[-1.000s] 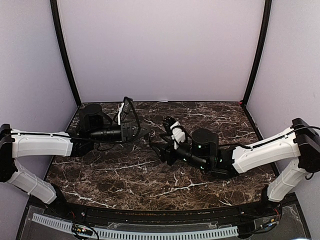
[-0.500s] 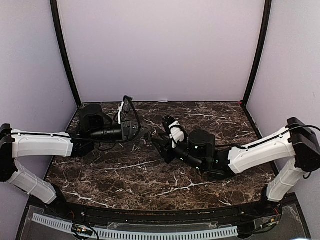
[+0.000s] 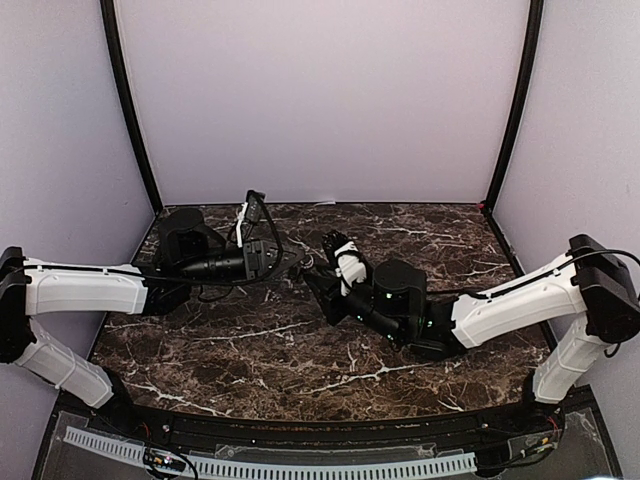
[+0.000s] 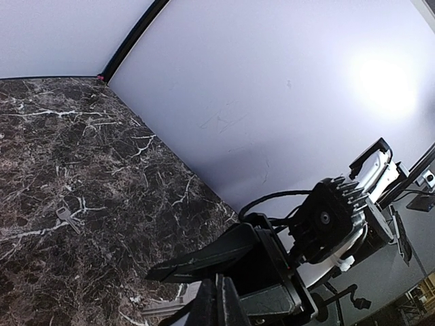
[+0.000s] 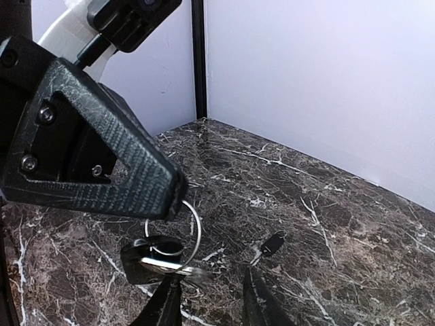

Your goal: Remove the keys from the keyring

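Over the table (image 3: 250, 350), top view: the right gripper (image 3: 318, 283) has crept in toward the left gripper (image 3: 283, 262) over the last second, and its jaws have narrowed. Left arm hasn't moved. The two now sit nearly tip to tip, mid-table toward the back. The ring is a small pale loop between the tips here. My read: right is lining up a pinch on a key and isn't gripping yet.

Left wrist: left fingers are pressed together at the bottom edge, with the right gripper's dark finger (image 4: 204, 255) just beyond. A loose silvery key (image 4: 68, 219) lies flat on the marble, well apart.

Right wrist: the left finger pinches the top of the keyring (image 5: 198, 227), a thin silvery loop hanging below it. The keys (image 5: 158, 258) dangle bunched at its bottom, dark head and pale blade. Right fingertips are partly apart with nothing between them, just short of the bunch. A dark-headed loose key (image 5: 273, 243) lies on the table beyond; can't tell if it's the silvery one. At least one key is off, more to go.
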`<action>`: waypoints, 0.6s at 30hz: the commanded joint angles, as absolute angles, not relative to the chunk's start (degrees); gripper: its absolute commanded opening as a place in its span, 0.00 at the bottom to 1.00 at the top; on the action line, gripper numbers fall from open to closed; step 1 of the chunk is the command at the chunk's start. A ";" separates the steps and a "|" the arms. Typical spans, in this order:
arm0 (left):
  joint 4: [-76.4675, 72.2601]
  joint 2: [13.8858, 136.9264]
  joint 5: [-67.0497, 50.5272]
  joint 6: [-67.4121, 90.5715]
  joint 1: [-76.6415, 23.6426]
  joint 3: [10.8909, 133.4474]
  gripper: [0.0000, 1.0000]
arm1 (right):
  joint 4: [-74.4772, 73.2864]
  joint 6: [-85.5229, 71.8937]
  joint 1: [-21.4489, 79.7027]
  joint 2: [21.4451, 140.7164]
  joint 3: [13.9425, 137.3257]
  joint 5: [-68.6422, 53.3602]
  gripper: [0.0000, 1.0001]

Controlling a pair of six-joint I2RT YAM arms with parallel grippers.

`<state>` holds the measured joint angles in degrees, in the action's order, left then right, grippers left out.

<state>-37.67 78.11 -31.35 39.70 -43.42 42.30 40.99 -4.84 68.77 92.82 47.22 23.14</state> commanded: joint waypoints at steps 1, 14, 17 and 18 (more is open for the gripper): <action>-40.26 78.39 -31.11 40.42 -43.73 43.62 0.00 | 44.10 -3.28 69.85 93.61 49.07 23.91 0.31; -41.30 78.99 -31.63 40.76 -43.86 43.53 0.00 | 45.13 -1.19 70.70 94.39 49.89 23.70 0.33; -40.71 78.84 -31.55 40.37 -43.86 43.57 0.00 | 45.26 -1.27 70.75 94.20 49.83 23.86 0.31; -40.62 78.76 -31.60 40.35 -43.85 43.62 0.00 | 45.18 -1.24 70.75 94.17 49.83 24.02 0.31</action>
